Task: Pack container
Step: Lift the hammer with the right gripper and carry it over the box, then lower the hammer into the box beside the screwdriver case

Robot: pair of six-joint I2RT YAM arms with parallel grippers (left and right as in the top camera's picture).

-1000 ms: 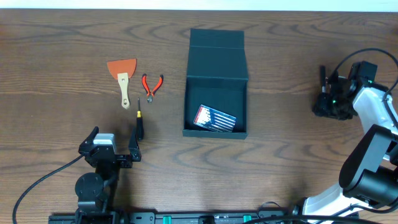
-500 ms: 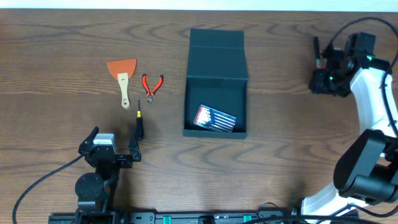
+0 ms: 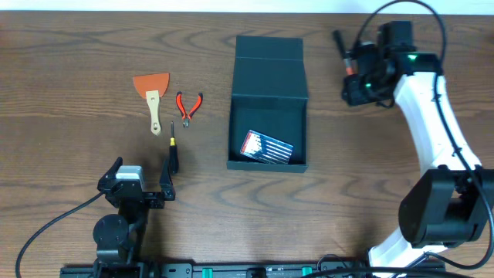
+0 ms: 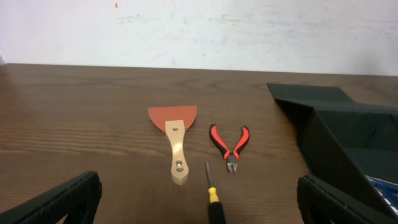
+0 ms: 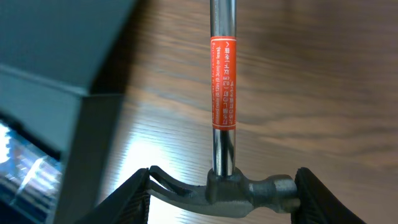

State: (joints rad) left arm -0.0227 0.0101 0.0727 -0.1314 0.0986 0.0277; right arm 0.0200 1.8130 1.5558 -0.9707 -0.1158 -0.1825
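The container (image 3: 268, 116) lies open in the middle of the table (image 3: 93, 46), to the left of the right hand (image 3: 360, 76) and just beside it, with a strip of bare wood between them. The container is a dark teal box whose long axis runs away from the robot. Its flap lid is folded back at the far end and its open compartment sits at the near end. The right hand is level with the lid part, so the compartment is to its left and a little back toward the robot's base. This hand is closed partway on a hammer (image 5: 222, 93), gripping the head, and the steel shaft with its red label points out ahead of the fingers. From overhead the shaft runs away from the robot, leaning slightly left, roughly along the box's length. A striped packet (image 3: 268, 147) already lies in the compartment. The left hand (image 3: 143, 176) rests with its fingers spread wide and holds nothing, and it is farther from the container, which is to its right. Ahead of the left hand lie a screwdriver (image 3: 173, 150), red-handled pliers (image 3: 187, 106) and an orange scraper (image 3: 152, 93). The right hand is the nearer one, so the coming move probably turns on carrying the hammer left and back over the compartment.
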